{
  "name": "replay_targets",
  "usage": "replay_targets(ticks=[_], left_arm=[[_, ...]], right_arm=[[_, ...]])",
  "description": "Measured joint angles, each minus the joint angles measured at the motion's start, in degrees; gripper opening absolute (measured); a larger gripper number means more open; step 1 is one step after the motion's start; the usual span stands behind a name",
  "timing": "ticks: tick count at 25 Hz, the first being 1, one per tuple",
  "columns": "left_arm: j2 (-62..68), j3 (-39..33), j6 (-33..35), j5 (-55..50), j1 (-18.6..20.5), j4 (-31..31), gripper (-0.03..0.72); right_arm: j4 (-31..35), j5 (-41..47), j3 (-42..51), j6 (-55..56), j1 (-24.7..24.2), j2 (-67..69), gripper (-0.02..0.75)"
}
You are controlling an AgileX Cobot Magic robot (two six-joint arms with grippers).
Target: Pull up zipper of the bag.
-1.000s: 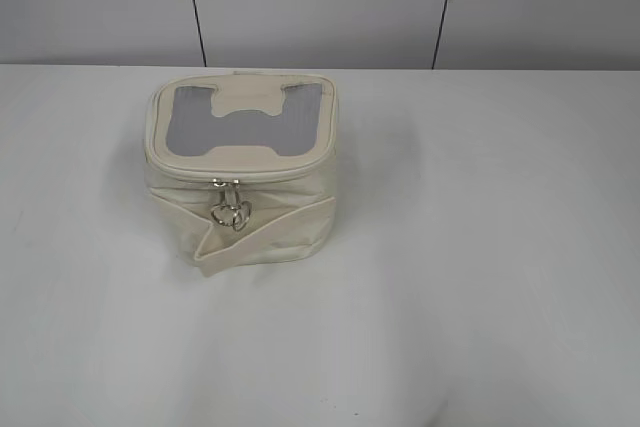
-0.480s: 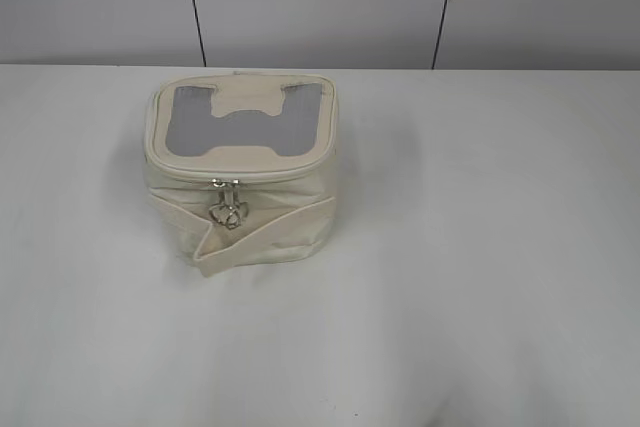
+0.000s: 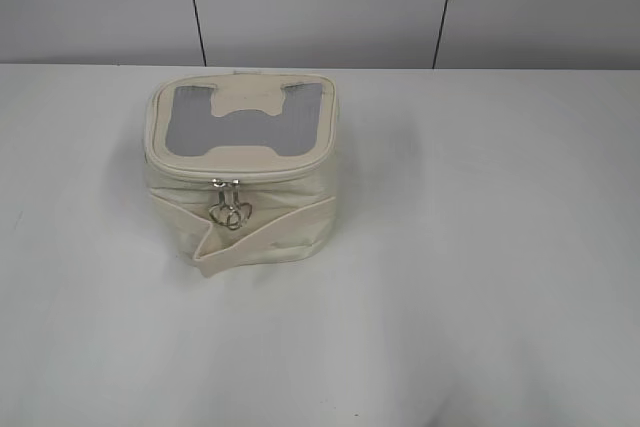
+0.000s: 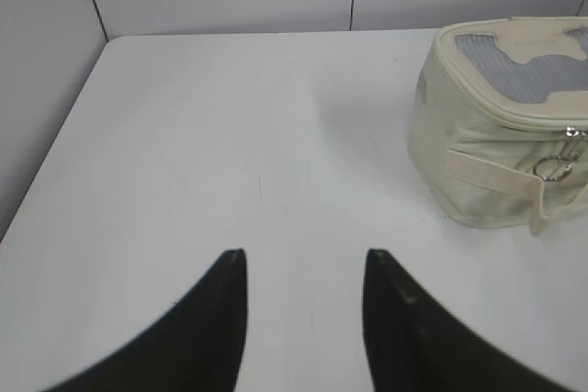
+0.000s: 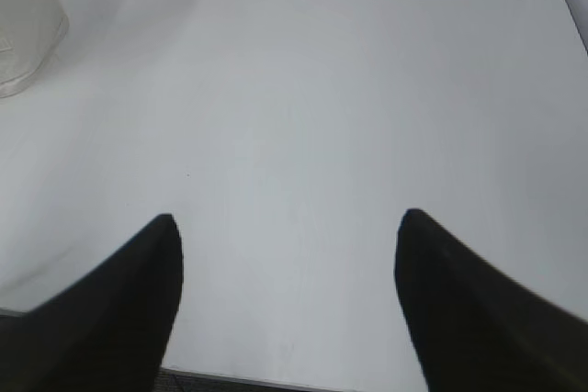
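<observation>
A: From the outside camera, where's the bag (image 3: 240, 172)?
B: On the table (image 3: 480, 277), no arm in sight. The zipper (image 3: 229, 209) rings hang on its near face, the track running sideways under the lid.

A: Left wrist?
B: Left gripper (image 4: 303, 268) spread, empty; bag ahead, to its right, rings facing it.

A: Right wrist?
B: Right gripper (image 5: 287, 231) wide apart, empty; only the bag's edge, far left. I'd judge the left arm better placed.
</observation>
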State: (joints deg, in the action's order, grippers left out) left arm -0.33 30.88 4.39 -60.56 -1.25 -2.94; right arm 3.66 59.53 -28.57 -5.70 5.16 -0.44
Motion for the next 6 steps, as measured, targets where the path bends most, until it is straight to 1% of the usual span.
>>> replay_targets(ticks=[6], left_arm=[[0.00, 0.00, 0.00, 0.00, 0.00, 0.00, 0.304]], right_arm=[[0.00, 0.00, 0.00, 0.00, 0.00, 0.00, 0.564]])
